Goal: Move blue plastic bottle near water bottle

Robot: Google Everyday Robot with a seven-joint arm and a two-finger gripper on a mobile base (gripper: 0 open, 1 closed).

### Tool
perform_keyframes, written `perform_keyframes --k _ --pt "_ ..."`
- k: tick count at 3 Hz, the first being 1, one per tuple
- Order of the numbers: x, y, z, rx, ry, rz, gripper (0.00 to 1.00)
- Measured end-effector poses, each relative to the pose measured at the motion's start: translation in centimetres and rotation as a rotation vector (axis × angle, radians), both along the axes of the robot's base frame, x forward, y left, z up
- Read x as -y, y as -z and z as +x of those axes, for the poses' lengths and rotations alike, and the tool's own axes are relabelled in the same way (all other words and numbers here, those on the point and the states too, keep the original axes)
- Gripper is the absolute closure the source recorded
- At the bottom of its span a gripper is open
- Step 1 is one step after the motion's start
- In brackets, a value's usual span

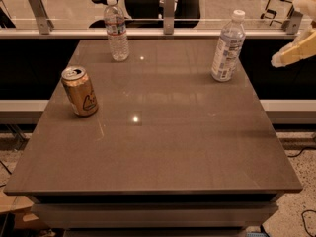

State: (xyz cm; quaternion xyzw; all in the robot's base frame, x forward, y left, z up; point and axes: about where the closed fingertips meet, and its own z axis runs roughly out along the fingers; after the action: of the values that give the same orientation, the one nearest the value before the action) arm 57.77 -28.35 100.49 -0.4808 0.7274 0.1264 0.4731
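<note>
The blue plastic bottle [228,46] stands upright near the far right corner of the bench [163,152], a short way in from the right edge. It has a white cap, a bluish tint to its clear body, and a large pale printed label that covers most of its side. Nothing touches it.

The water bottle [116,31] stands upright well apart from it, across the bench near the far left corner. It is slimmer and ribbed, with a white cap and a narrow white label with a red band.

The gripper [281,58] is to the right of the blue plastic bottle, off the bench past its right edge and raised above the bench top. It shows as a pale cream shape reaching in from the right border of the view, its tip pointing left and slightly down toward the bottle. There is a clear gap between the two. Its two halves stand wide apart. It touches none of the things on the bench.

A gold drink can [80,91] stands on the left side of the bench, nearer the camera than the water bottle. Its top has been opened.

The bench top is a smooth brown-grey slab with two small bright spots of reflected light. Behind its far edge runs a pale horizontal rail [148,32] with upright metal posts.
</note>
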Motion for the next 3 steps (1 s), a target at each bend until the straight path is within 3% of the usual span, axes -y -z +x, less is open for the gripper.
perform_keyframes --k 2,3 --pt "-1.4 1.5 0.8 0.011 0.051 0.191 0.00" --pt "-3.4 3.2 0.8 -0.027 0.099 0.236 0.00"
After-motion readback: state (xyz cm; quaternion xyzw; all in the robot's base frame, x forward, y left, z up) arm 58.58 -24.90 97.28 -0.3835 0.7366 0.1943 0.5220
